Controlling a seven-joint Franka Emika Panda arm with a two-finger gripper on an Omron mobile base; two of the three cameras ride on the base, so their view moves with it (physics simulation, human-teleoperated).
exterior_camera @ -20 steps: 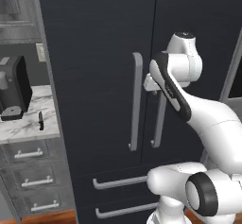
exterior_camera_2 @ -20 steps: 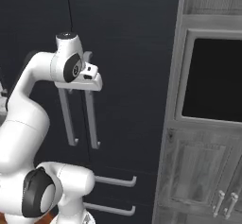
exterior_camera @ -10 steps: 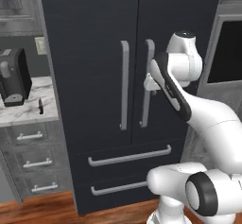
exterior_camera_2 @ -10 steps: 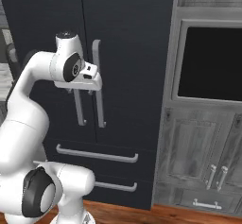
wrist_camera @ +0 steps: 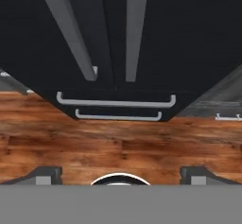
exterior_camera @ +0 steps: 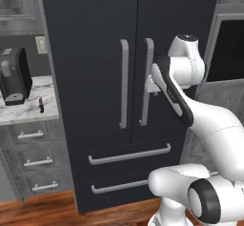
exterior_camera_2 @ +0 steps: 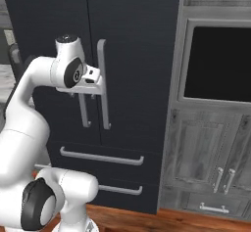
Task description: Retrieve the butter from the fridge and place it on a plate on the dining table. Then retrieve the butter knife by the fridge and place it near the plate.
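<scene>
Fridge (exterior_camera: pixel 95 53): dark double-door unit, both doors shut, two grey vertical bar handles side by side at the centre seam, two drawers with grey horizontal handles below. It fills the centre of the left base view and stands directly ahead of the arm.

Gripper (wrist_camera: pixel 118 173): held up in front of the fridge's right-hand door handle (exterior_camera: pixel 145 82), near it; contact cannot be confirmed. In the hand view the two finger tips (wrist_camera: pixel 45 175) sit far apart at the bottom corners, so the jaws stand wide open with nothing between them. That view looks down the door fronts to the drawer handles and the wooden floor (wrist_camera: pixel 118 142).

Butter knife (exterior_camera: pixel 41 105): small, dark-handled, lying on the marble counter (exterior_camera: pixel 24 110) to the left of the fridge, just right of the black coffee machine (exterior_camera: pixel 14 75). It is well apart from the gripper, with the fridge's left door between them.

Right of the fridge: grey wood-grain cabinets (exterior_camera_2: pixel 206 152) with a dark built-in oven window (exterior_camera_2: pixel 218 62).
</scene>
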